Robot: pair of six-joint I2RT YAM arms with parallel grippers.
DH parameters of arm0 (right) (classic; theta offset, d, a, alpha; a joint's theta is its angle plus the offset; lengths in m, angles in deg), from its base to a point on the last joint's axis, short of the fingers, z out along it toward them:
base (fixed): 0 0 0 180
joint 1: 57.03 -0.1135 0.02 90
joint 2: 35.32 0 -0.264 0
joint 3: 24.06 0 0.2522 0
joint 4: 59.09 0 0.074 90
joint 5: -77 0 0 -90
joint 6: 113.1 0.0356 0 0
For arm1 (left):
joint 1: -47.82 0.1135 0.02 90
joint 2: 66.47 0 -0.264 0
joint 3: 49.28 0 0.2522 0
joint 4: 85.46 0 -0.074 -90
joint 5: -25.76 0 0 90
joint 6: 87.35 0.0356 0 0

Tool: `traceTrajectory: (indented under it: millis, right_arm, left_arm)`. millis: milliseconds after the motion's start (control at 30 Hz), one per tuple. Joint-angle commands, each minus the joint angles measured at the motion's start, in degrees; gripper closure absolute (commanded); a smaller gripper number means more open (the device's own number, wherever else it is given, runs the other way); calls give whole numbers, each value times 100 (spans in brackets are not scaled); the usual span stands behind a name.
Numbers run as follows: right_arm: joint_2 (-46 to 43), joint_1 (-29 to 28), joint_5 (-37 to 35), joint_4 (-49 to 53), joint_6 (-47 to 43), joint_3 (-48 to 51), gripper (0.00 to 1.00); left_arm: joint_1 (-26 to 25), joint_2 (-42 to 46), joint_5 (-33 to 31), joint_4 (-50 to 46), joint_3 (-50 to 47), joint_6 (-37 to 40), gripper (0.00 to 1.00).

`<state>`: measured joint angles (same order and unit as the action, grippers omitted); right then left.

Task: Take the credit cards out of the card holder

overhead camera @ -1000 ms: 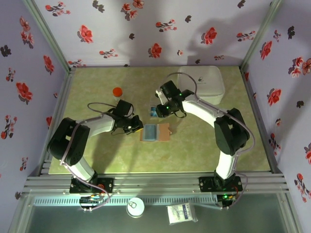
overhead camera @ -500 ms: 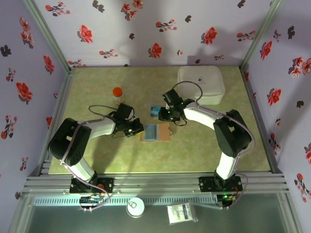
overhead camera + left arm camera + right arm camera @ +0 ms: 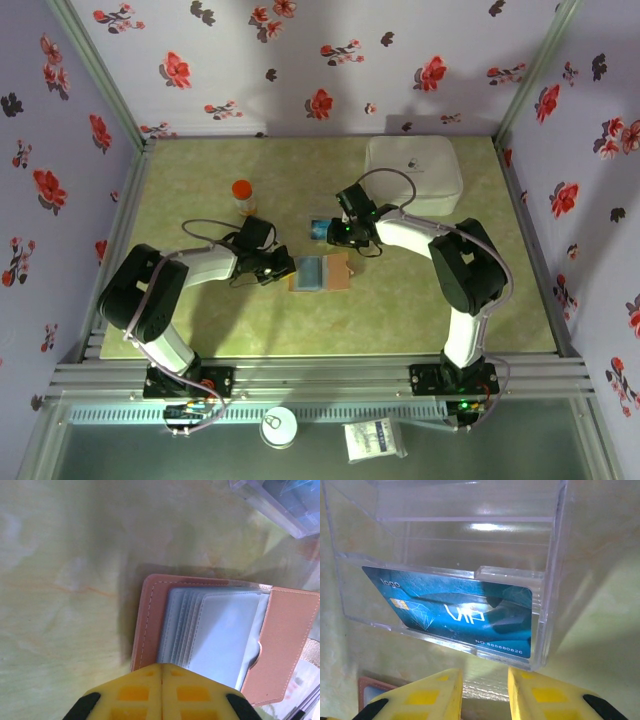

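Card holder (image 3: 338, 272) lies open in front of me, long axis running left to right. My left pincer (image 3: 161, 676) is pinched fully together on nothing, tips over the holder's left edge, pinning it I'd guess. My right pincer (image 3: 485, 690) hangs just past the holder's far edge, jaws a narrow gap apart, empty. Just beyond the holder, a clear box (image 3: 555, 555) has a teal credit card (image 3: 455, 615) standing inside. Right arm's better placed for pulling the next one, I reckon. Can't tell if the sleeves are all empty.
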<state>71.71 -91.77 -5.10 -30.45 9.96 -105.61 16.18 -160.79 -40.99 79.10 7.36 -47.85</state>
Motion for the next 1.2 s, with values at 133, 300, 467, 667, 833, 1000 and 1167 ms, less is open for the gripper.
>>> traceTrajectory:
  millis: [133, 300, 467, 667, 833, 1000, 1167]
  right_arm:
    - [63, 46, -92, 49, -99, -138, 70]
    - [-291, -38, 99, 150, 14, -18, 70]
    - [-617, -268, 203, 520, 102, 27, 69]
    - [-1083, -578, 357, 653, 535, 296, 67]
    - [-1315, -942, 317, 624, 1062, 515, 62]
    - [-1164, -1255, 497, 324, 1462, 713, 59]
    - [-892, -1429, 789, -109, 1698, 784, 58]
  left_arm:
    - [-47, 210, -146, -69, -142, -57, 94]
    - [-57, 368, -204, -141, -179, -68, 94]
    - [-88, 311, -278, -315, -96, -41, 96]
    - [-166, 88, -259, -373, 18, -1, 98]
    - [-202, 19, -405, -542, 37, 4, 99]
    - [-222, -55, -403, -536, 28, 5, 100]
    - [-221, -51, -400, -518, 44, 26, 100]
